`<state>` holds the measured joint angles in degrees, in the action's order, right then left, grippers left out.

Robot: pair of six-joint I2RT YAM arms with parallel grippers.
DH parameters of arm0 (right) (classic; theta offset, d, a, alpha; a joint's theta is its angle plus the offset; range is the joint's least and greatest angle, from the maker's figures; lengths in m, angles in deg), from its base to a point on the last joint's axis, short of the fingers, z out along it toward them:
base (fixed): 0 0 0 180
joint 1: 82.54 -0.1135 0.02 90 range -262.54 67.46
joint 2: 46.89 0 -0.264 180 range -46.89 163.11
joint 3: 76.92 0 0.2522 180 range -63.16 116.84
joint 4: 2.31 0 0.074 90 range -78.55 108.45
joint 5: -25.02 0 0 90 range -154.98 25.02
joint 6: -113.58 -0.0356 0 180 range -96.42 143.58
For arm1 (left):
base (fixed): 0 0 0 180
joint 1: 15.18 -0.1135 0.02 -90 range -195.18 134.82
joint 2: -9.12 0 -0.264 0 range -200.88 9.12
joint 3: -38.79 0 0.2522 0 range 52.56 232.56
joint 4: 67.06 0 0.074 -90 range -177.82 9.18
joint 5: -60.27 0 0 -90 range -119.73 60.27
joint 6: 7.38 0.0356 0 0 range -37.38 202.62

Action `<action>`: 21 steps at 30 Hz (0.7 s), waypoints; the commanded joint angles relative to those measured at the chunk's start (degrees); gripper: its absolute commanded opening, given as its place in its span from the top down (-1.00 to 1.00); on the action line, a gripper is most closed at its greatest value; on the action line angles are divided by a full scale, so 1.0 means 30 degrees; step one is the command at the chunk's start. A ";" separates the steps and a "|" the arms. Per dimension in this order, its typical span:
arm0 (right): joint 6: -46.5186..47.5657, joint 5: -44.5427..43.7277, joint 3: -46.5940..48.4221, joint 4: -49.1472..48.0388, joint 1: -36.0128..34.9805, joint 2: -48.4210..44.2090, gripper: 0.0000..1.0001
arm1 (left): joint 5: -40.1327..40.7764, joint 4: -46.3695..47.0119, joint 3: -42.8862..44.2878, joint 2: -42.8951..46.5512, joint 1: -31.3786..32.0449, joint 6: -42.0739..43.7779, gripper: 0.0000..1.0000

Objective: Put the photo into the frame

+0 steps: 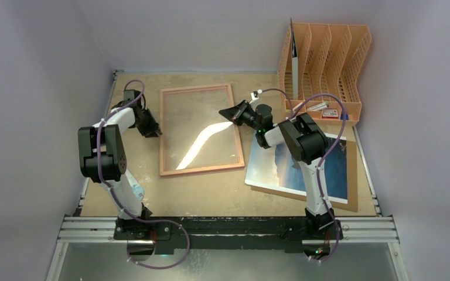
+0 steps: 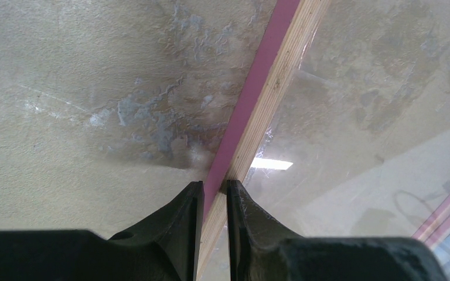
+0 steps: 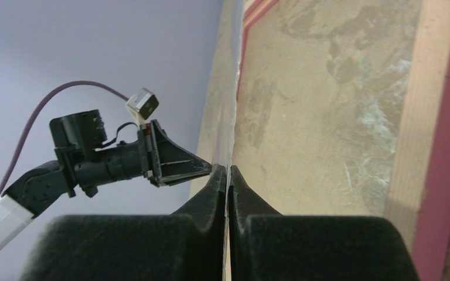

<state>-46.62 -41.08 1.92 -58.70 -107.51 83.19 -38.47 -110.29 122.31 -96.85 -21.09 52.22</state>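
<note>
Duly found the frame (image 1: 202,170) lying flat on the table (image 1: 152,196). Noted left fingers (image 2: 181,228) pinching its left rail, pink edge between them. Noted right fingers (image 3: 208,199) pressed together on the thin edge of the clear pane (image 1: 202,111). Located the photo (image 1: 337,175) sea side up on a brown backing sheet (image 1: 353,181), just right of the frame, partly under the right arm.

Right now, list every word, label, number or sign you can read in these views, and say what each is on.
No text can be read in any view.
A small red and white item at the foot of the file rack may bear a label, but it is too small to read.
No lettering shows on the frame or the photo.
</note>
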 commanded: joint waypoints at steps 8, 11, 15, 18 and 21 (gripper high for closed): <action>0.0281 -0.1712 0.0628 0.2148 -0.0143 -0.1060 1.00 | 0.0673 -0.0501 -0.0196 -0.1132 0.0359 0.0521 0.53; 0.0224 -0.2013 0.0474 0.2386 -0.0102 -0.1231 1.00 | 0.0627 -0.0511 -0.0196 -0.1149 0.0359 0.0521 0.54; 0.0144 -0.2323 0.0320 0.2716 -0.0057 -0.1374 1.00 | 0.0596 -0.0502 -0.0166 -0.1150 0.0367 0.0550 0.54; 0.0157 -0.2309 0.0320 0.2777 -0.0028 -0.1398 1.00 | 0.0597 -0.0517 -0.0115 -0.1121 0.0359 0.0551 0.54; 0.0220 -0.2065 0.0489 0.2802 -0.0026 -0.1283 1.00 | 0.0554 -0.0517 -0.0093 -0.1128 0.0359 0.0579 0.54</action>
<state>-46.03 -46.09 2.44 -49.80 -107.60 82.23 -38.49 -110.49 122.49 -96.96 -21.09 52.25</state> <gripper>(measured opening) 0.005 0.234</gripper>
